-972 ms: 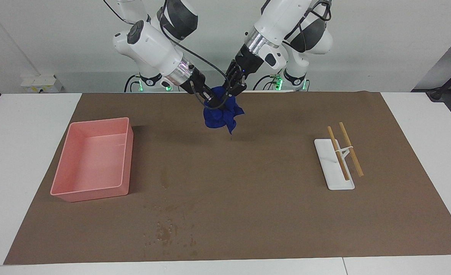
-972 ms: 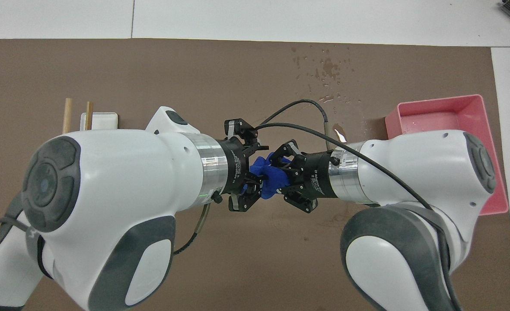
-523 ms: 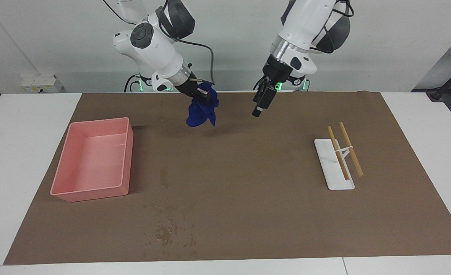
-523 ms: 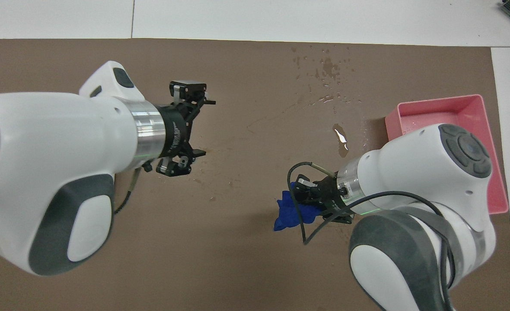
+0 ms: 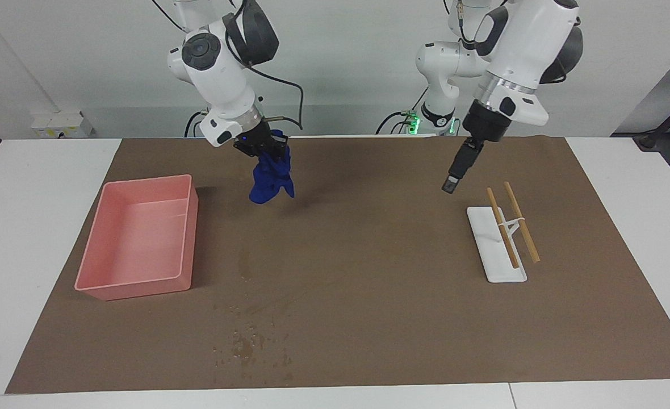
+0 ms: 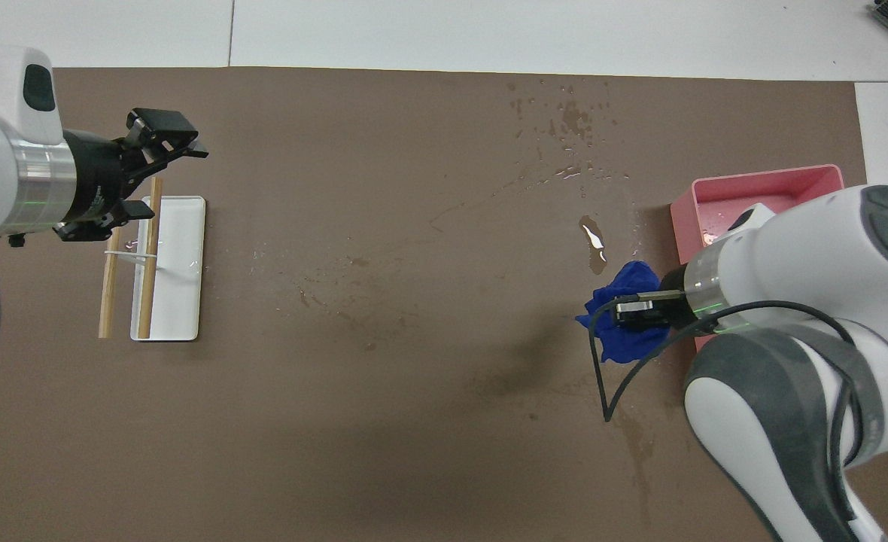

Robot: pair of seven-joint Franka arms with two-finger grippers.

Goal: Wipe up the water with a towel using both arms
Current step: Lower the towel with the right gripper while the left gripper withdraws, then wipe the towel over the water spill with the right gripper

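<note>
Big brown mat (image 5: 369,272) spread over the white desk (image 5: 45,227). Pink bin (image 5: 136,238) toward the right arm's end. White tray (image 5: 491,250) with two sticks (image 5: 514,218) toward the left arm's end. Blue towel (image 5: 269,179) hanging up in the air beside the bin, pinched tight in the right gripper (image 5: 264,145). Left gripper (image 6: 154,147) up over the sticks, fingers spread apart, holding nothing. Water (image 5: 250,343) speckled on the mat, farther from the robots than the bin.
</note>
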